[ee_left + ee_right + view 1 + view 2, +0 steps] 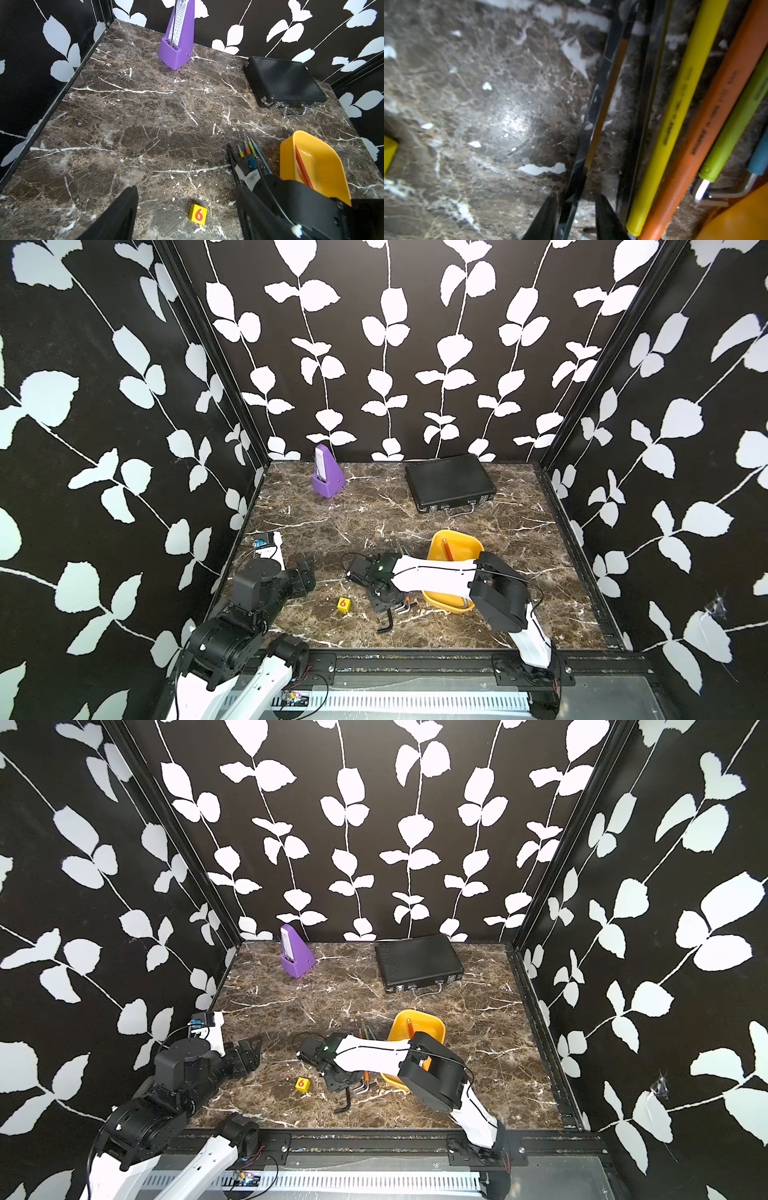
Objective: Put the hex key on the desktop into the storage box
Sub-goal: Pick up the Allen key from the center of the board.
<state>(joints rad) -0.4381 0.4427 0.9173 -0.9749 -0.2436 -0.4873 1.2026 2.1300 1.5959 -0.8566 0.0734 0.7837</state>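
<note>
Several hex keys lie side by side on the desktop, just left of the yellow storage box. Some wear yellow, orange, green and blue sleeves, and two are black. My right gripper points down with its fingertips astride one black hex key. One finger lies against the key and the other stands a little off it. A red hex key rests in the box. My left gripper hovers open at the left, holding nothing.
A purple metronome stands at the back left and a black briefcase lies at the back right. A small yellow cube marked 6 sits left of the right gripper. Patterned walls close in three sides.
</note>
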